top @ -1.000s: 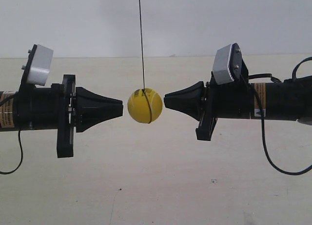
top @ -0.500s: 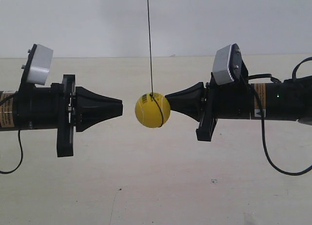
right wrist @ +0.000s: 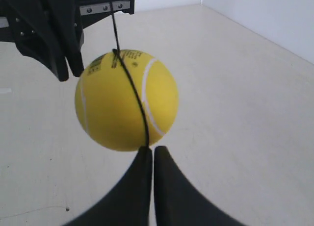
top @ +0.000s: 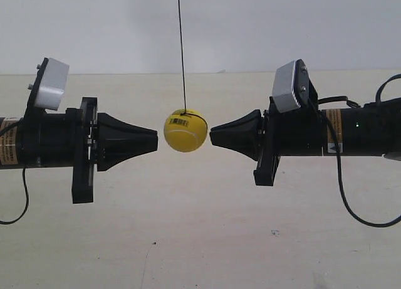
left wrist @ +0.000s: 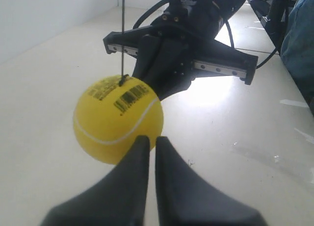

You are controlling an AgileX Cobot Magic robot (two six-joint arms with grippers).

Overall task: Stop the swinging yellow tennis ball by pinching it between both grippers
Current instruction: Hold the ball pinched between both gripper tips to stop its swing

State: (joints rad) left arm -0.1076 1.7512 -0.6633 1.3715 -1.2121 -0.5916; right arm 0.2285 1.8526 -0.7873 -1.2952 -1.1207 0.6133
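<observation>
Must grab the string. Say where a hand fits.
Free: above the ball beside the string, and below it over the table. Crowded: ball height, flanked by the pincer at the exterior view's left and the pincer at its right.

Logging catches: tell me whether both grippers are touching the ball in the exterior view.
No, a clear gap shows between the yellow tennis ball and the gripper at the exterior view's left.

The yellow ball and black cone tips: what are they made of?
The yellow tennis ball looks smooth and matte, likelier rubber or foam than felt: no fuzz shows. Its barcode looks printed on. The left end effector looks like moulded plastic, matte black with crisp edges; rubber is possible.
</observation>
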